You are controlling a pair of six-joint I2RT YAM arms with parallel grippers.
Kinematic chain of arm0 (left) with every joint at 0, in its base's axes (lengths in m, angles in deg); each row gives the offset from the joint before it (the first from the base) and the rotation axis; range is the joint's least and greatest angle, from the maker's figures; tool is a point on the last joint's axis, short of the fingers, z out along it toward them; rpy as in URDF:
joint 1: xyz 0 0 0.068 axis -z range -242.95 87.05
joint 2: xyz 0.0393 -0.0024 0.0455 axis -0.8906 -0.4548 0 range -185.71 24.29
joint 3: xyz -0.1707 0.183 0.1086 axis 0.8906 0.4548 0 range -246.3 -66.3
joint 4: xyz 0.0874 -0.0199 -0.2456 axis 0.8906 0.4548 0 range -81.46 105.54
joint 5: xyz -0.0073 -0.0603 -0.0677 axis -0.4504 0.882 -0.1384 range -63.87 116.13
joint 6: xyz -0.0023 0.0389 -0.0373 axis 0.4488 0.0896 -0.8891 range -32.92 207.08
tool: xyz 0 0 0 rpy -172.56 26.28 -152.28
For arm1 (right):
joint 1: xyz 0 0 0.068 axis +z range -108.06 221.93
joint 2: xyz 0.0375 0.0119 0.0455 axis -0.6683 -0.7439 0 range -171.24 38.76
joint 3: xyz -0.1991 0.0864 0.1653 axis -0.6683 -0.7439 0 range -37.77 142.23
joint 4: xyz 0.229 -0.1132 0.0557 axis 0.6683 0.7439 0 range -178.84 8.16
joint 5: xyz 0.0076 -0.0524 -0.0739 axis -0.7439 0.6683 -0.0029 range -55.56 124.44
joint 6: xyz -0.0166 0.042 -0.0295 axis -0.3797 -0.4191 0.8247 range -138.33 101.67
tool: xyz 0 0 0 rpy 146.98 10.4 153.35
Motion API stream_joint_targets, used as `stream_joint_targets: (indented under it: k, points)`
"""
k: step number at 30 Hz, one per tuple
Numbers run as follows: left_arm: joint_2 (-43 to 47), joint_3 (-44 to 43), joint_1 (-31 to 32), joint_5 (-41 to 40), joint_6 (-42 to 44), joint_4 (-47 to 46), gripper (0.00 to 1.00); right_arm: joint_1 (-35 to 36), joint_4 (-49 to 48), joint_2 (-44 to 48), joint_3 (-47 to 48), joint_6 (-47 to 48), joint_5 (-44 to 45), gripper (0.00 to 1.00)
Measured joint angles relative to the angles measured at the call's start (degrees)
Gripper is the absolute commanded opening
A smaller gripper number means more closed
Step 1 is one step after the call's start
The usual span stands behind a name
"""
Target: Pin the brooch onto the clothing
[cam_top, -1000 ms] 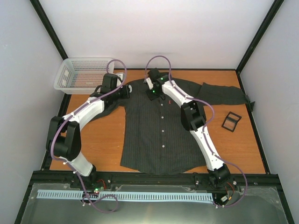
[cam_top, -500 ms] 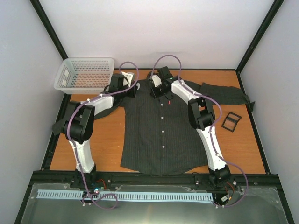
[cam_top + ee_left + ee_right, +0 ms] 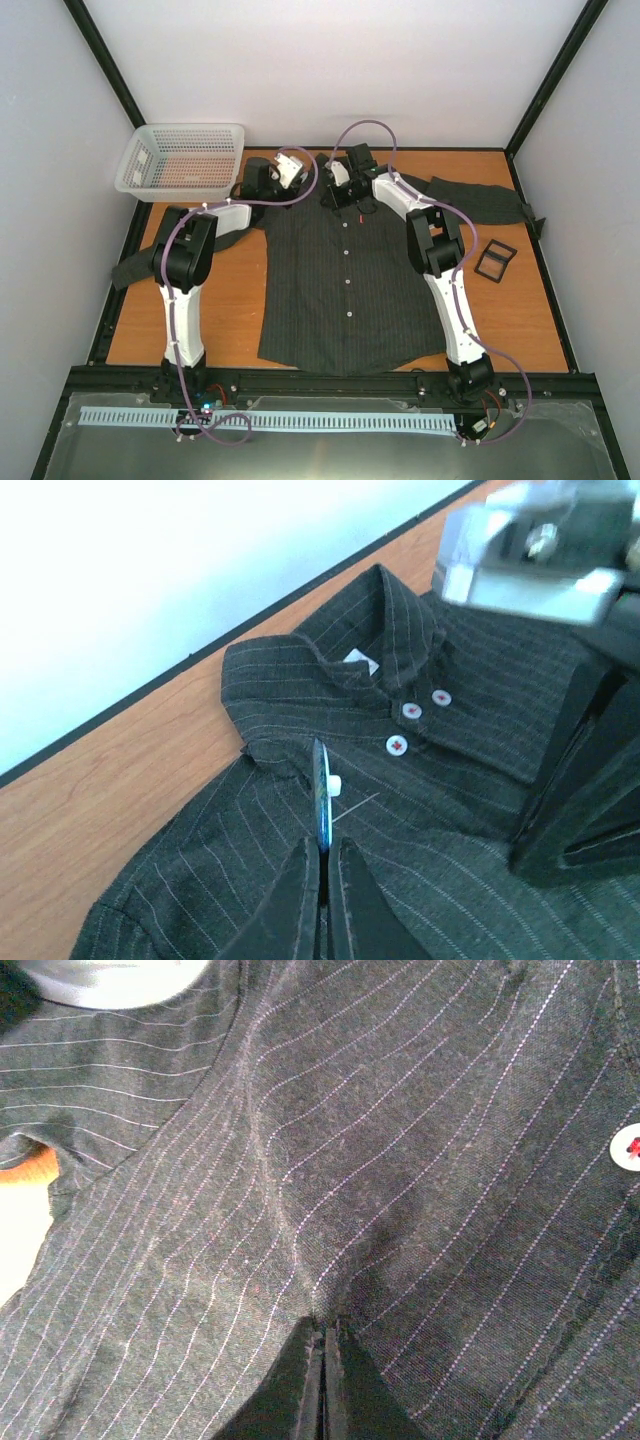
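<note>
Left gripper point(image 3: 322, 855): closed on a thin blue brooch point(image 3: 320, 785), which is held edge-on just above the shirt point(image 3: 300, 680), below the collar. Right gripper point(image 3: 322, 1332): closed; a crease of shirt fabric is pinched at its tips. Shirt is laid flat on the desk point(image 3: 225, 300).

Plain white back wall point(image 3: 340, 70), unmarked. Pale side walls point(image 3: 45, 220) stand at left and right. Black posts point(image 3: 107, 62) rise at both far corners. The table point(image 3: 225, 300) has an orange wood-grain top, with a black rail point(image 3: 330, 378) along its near side. Nearer still lies a grey metal sheet point(image 3: 330, 455). Lighting even and diffuse.
</note>
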Motion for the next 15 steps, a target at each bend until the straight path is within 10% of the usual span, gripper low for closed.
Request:
stream_joint_targets:
  k: [15]
  points:
    - [-1.70,2.23,0.04,1.40,16.94,-6.29,0.01,-0.74,-1.46,0.00,-0.26,-1.20,-6.01,0.03]
